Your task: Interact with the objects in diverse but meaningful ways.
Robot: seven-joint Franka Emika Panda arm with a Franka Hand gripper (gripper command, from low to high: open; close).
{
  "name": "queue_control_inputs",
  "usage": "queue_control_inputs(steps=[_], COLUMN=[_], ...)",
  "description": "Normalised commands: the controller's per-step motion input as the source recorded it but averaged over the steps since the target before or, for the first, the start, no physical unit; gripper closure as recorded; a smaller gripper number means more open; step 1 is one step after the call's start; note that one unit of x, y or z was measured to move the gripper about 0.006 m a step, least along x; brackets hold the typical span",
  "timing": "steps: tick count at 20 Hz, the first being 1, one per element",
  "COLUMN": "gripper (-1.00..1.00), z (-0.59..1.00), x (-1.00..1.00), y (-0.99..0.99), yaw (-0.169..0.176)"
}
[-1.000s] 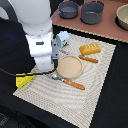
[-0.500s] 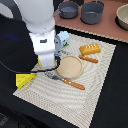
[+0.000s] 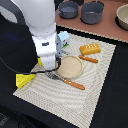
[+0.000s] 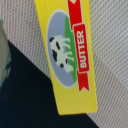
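Wrist view less than half filled with the flat yellow box, its lid printed with a cow and a red BUTTER ribbon, lying directly under my jaws. My own fingers did not show in either picture, though my jaws stood wide open, so I could not tell whether they touched the box. In the exterior view my gripper was hidden behind my wrist housing, low over the left edge of the woven placemat.

I judged the box to be a light, hollow toy: stiff enough to keep its shape, probably smooth and a little slippery on its printed face. Being flat, it offered me only thin edges. My best hold would be across its two long sides, jaws set square to them near the middle of its length, so that it would not swing or tilt when raised. One long side lay over the dark table and the other over the mat weave, which might leave room for a fingertip underneath.

Just beyond my jaws sat a round tan plate and a fork with an orange handle. Farther out lay the cheese wedge and the bread loaf, both well apart from my grip, while the milk carton stood close beside it.
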Motion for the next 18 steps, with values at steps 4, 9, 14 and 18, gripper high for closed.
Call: queue_control_inputs(steps=[4,9,14,18], gripper=[-1.0,-1.0,1.0,1.0], z=[-0.24,-0.21,-0.17,-0.15], x=[-0.23,-0.21,-0.17,-0.16], y=[0.34,0.35,0.34,0.34], yaw=[0.0,0.0,0.0,0.0])
